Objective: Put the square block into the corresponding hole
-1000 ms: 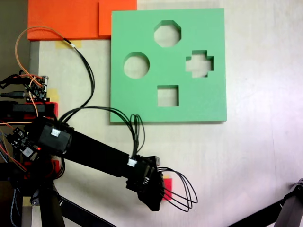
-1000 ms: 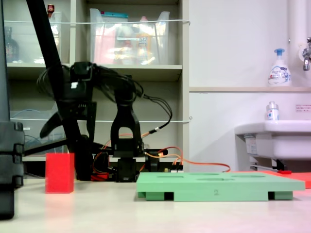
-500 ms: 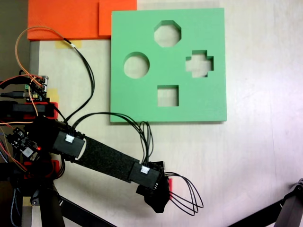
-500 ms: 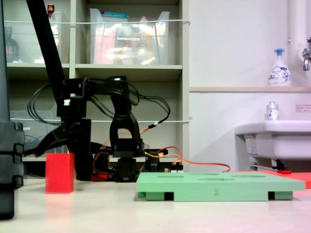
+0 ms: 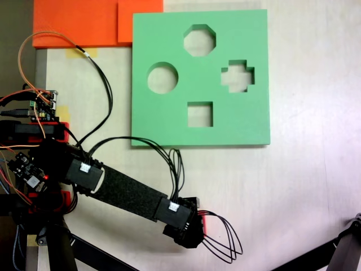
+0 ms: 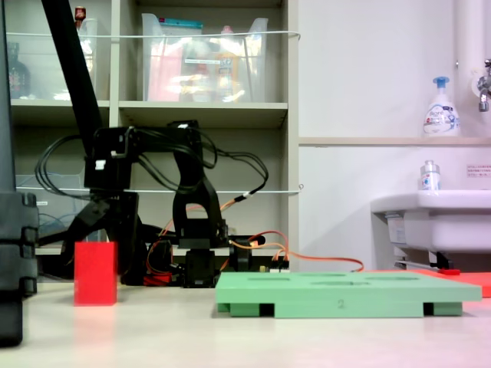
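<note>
The red square block point(image 6: 95, 273) stands upright on the table, well to the left of the green board point(image 6: 337, 295) in a fixed view. From above, just a red sliver of the block point(image 5: 202, 222) shows beside the gripper point(image 5: 190, 230) that covers it. The gripper point(image 6: 98, 234) is open and sits low around the block, with one jaw angled out to the left. The square hole point(image 5: 199, 114) is the lowest cutout in the green board point(image 5: 254, 68), and nothing is in it.
The board also has a round cutout point(image 5: 162, 78), an octagonal cutout point(image 5: 199, 40) and a cross cutout point(image 5: 237, 75). Orange foam sheets point(image 5: 79, 22) lie at the top left. Loose cables point(image 5: 220, 237) loop beside the gripper. A black stand leg point(image 5: 338, 254) crosses the lower right corner.
The gripper has come down from above the red block to around it. The block has barely moved.
</note>
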{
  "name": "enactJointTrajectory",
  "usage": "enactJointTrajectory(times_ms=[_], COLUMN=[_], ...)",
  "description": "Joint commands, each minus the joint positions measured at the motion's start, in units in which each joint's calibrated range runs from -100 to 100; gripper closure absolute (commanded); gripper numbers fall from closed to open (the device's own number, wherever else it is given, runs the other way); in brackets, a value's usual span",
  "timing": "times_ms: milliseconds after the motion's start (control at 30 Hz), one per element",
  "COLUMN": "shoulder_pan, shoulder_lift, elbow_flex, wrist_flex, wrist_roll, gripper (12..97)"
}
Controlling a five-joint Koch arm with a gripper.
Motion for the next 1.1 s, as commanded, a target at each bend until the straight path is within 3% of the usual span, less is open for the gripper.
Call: enactJointTrajectory(times_ms=[0, 133, 367, 667, 867, 1067], shoulder_pan=[-0.3, -0.7, -1.1, 0.7, 6.7, 15.1], shoulder_lift=[-0.1, 0.1, -3.0, -26.6, -39.5, -39.6], elbow_flex=[-0.7, -2.1, -2.0, -1.9, -1.8, -1.2], wrist_flex=[0.5, -0.3, -3.6, -11.6, -14.7, -11.9], wrist_roll=[1.3, 1.4, 1.5, 3.8, 8.9, 15.7], gripper=[66.6, 72.8, 72.8, 73.0, 72.8, 72.6])
